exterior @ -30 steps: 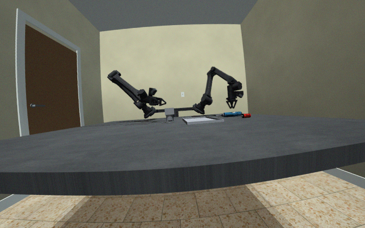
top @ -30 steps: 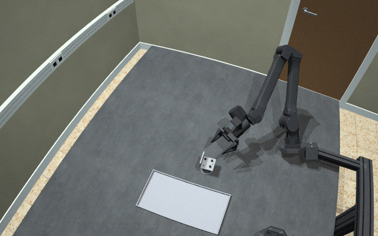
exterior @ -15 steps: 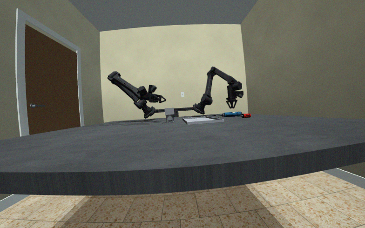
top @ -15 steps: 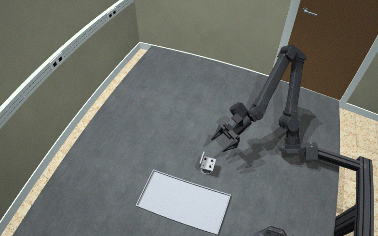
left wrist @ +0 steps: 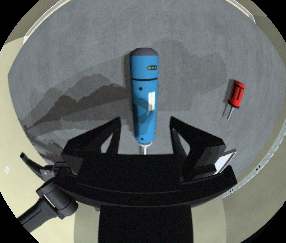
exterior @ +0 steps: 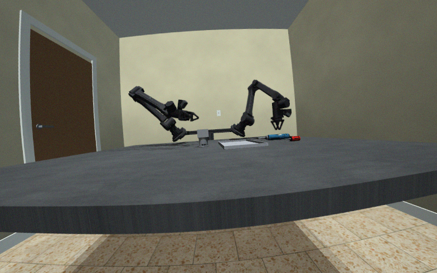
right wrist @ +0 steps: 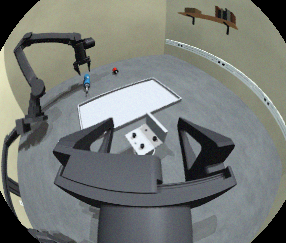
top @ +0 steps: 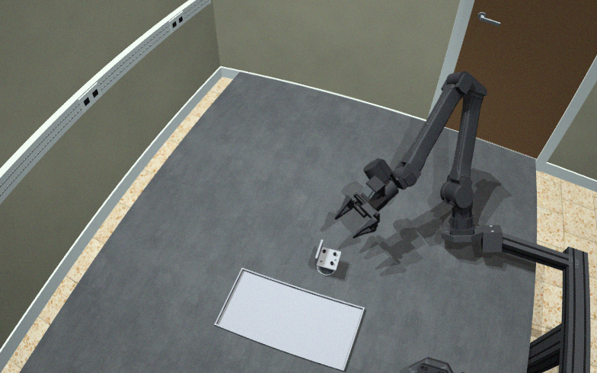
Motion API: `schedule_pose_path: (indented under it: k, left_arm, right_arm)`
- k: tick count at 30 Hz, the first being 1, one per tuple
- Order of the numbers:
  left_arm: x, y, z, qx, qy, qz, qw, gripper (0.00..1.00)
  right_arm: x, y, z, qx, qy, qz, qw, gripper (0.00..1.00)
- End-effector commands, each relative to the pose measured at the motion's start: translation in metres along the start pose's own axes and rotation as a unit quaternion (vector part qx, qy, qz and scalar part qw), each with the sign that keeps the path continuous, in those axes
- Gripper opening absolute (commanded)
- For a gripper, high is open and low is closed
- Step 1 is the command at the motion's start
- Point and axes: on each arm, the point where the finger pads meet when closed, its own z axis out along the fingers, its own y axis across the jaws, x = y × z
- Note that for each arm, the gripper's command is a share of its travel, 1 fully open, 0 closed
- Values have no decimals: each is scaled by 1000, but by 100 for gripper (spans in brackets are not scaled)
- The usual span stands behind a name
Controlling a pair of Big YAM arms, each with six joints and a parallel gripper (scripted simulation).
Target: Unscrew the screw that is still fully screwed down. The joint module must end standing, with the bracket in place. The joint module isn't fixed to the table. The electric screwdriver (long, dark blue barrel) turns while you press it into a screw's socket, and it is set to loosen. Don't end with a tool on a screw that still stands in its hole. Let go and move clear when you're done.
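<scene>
Bench (top: 175, 222) (exterior: 213, 176) (left wrist: 191, 64) (right wrist: 251, 129): mottled slate-grey top. Joint module (top: 325, 272) (exterior: 203, 141): pale grey, rounded, standing upright near the tray (top: 292, 320) (exterior: 242, 144) (right wrist: 128, 104), which is shallow, white and thin-rimmed. On top of the module sits the bracket (top: 330, 258) (exterior: 202, 132) (right wrist: 143, 140), a light, smooth, squarish plate with an upright flange along one edge. Three dark round spots show on its face; too small for me to tell which is a screw fully down.

My right hand (top: 345, 227) (exterior: 197, 117) (right wrist: 145, 121): spread wide, slanting toward the bracket, touching nothing, nothing held.

My left hand (exterior: 277, 128) (left wrist: 146, 118) (right wrist: 85, 73): fingers parted a good way, pointing down above the electric screwdriver (exterior: 277, 136) (left wrist: 144, 99) (right wrist: 87, 81), holding nothing. The tool lies on the bench, well apart from the module: blue cylindrical barrel, dark end cap, pale label. Near it, a red-handled tool (exterior: 295, 138) (left wrist: 237, 94) (right wrist: 115, 71) with a thin metal shank.
</scene>
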Motion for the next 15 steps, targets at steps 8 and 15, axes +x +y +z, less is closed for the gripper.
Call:
schedule_pose_path:
  k: [8, 15]
  left_arm:
    - [-7, -8, -8, 8, -4, -6, 1000, 65]
    - [-7, -8, -8, 8, -4, -6, 1000, 65]
  right_arm:
    - [-14, -8, 2, 6, -7, 1, 1000, 86]
    - [-12, -75, 5, 30, -3, 15, 999, 86]
